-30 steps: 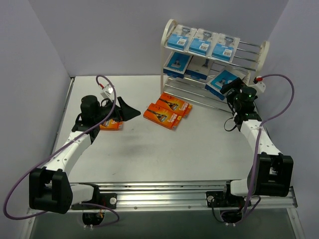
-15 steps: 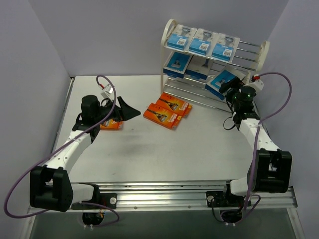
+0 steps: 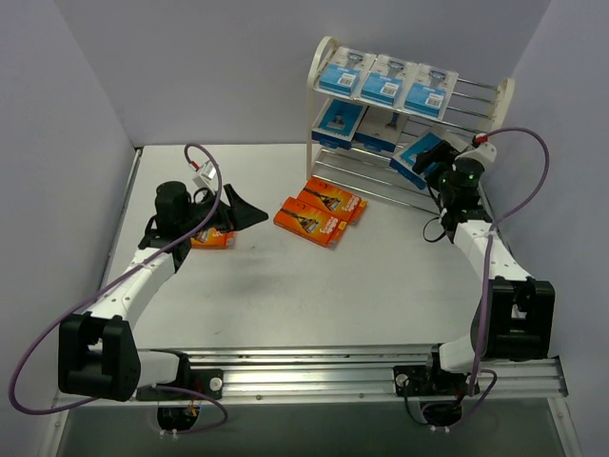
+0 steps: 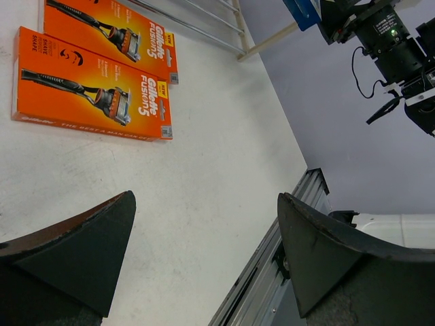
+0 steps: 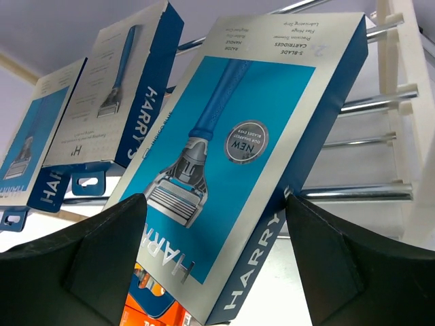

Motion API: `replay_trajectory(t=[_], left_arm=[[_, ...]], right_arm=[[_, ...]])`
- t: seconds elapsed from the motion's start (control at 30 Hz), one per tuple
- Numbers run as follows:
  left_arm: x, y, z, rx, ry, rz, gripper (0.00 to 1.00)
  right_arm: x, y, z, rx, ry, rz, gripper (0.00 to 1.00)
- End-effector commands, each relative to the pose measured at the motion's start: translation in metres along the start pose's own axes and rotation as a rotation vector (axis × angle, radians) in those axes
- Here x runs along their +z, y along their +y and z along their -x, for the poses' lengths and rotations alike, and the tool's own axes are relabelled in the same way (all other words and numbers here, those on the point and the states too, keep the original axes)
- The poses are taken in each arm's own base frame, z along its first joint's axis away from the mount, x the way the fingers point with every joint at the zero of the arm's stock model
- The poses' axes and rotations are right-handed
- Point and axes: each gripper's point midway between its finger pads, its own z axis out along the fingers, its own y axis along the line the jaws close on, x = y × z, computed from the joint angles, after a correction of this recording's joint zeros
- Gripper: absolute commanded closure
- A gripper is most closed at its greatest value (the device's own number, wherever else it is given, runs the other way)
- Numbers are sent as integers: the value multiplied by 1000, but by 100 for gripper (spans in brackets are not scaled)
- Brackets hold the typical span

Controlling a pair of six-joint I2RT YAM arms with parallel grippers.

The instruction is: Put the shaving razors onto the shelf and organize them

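The cream shelf stands at the back right, with three blue razor packs on its top tier and two more on the middle tier. My right gripper is shut on another blue razor pack, held tilted against the shelf's right part. In the right wrist view that pack fills the gap of the gripper, in front of the wire rods. Two orange razor boxes lie mid-table. My left gripper is open over bare table, with a third orange box under its arm.
The left wrist view shows the two orange boxes ahead of the open left gripper, and the table's front rail. Grey walls close in the table at left, back and right. The shelf's white end frame is just right of the held pack.
My right gripper has carried the blue pack up and back, closer to the shelf's middle tier. The left arm has not moved.
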Motion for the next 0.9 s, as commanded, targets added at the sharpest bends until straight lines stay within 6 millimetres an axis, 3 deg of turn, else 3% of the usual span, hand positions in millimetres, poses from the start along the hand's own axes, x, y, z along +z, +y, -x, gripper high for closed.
replay_trajectory(t=[0.0,0.3,0.87], left_arm=[[0,-10,14,44,-33,-44,6],[0,-8,15,39,-31,-45,6],[0,0,16,20,-32,-33,6]], right_arm=[[7,22,28,-24,-80,61,22],[17,23,25,-30,-76,68,21],[37,39,38,-58,-109,126,21]])
